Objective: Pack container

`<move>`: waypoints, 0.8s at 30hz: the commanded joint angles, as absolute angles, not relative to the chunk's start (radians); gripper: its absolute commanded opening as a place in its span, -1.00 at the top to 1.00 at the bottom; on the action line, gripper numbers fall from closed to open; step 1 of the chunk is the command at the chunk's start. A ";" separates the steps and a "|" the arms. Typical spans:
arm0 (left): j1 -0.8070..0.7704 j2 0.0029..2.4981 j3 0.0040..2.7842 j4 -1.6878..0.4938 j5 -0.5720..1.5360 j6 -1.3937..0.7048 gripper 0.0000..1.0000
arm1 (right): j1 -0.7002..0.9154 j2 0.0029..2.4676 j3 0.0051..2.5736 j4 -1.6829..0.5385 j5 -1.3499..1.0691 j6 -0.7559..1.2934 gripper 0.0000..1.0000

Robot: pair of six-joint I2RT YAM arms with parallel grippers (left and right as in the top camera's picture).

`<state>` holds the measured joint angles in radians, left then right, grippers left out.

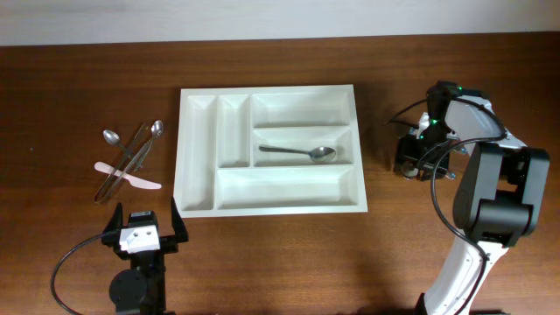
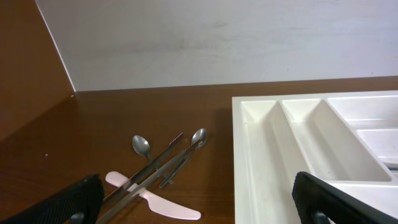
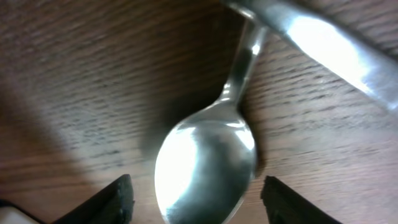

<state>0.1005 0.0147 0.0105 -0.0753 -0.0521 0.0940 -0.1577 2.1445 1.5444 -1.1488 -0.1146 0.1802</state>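
White container (image 1: 289, 188) is set mid-tabletop, toward the far edge.
One spoon (image 1: 302, 152) is laid in its nearer medium compartment. The left gripper (image 1: 146, 217) is spread wide; the right gripper (image 3: 202, 202) is parted around a second spoon (image 3: 205, 162), untouched, by the right edge.

The left gripper (image 1: 145, 220) sits high, jaws wide; the right gripper (image 1: 416, 164) points down, jaws partly apart.
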 commanded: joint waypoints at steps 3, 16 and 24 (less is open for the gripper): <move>0.106 0.005 0.009 -0.080 -0.041 0.104 -0.99 | -0.134 2.150 1.536 -1.135 -0.120 0.194 -0.10; 0.106 0.005 0.009 -0.080 -0.041 0.104 -0.99 | -0.136 2.150 1.536 -1.128 -0.119 0.193 0.28; 0.106 0.005 0.009 -0.080 -0.041 0.104 -0.98 | -0.136 2.150 1.536 -1.129 -0.119 0.193 0.42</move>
